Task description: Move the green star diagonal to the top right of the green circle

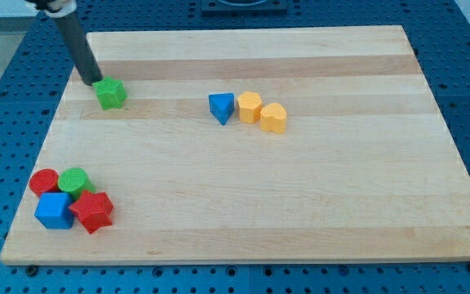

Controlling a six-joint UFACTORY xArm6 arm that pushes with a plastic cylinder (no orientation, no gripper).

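The green star (pixel 111 93) lies near the view's top left of the wooden board (pixel 317 204). My tip (pixel 90 82) touches or nearly touches the star's upper left side. The green circle (pixel 75 180) sits at the view's bottom left, packed in a cluster with other blocks. The star is well above the circle and slightly to its right.
A red circle (pixel 44 181), a blue cube (pixel 54 210) and a red star (pixel 92 211) crowd around the green circle. A blue triangle (pixel 222 107), a yellow hexagon (pixel 250 106) and a yellow heart (pixel 273 118) sit in a row near the board's upper middle.
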